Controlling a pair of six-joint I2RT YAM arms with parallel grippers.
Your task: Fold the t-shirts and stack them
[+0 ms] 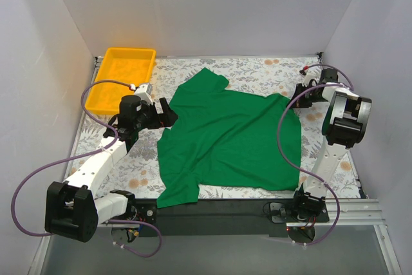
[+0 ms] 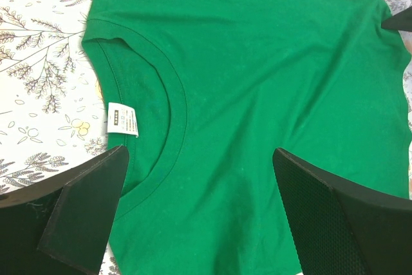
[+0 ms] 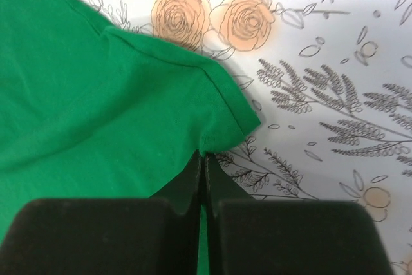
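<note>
A bright green t-shirt lies spread out on the flower-patterned table, with its collar toward the left arm. My left gripper hovers over the collar end with its jaws wide open. In the left wrist view that gripper has only flat cloth between its fingers, and the white neck label lies just beyond the left finger. My right gripper is at the shirt's far right corner. In the right wrist view it is shut, pinching the edge of that green corner.
A yellow plastic tray stands at the back left corner, behind the left arm. White walls close in the table on three sides. Purple cables loop beside both arms. The floral tablecloth shows bare to the right of the shirt corner.
</note>
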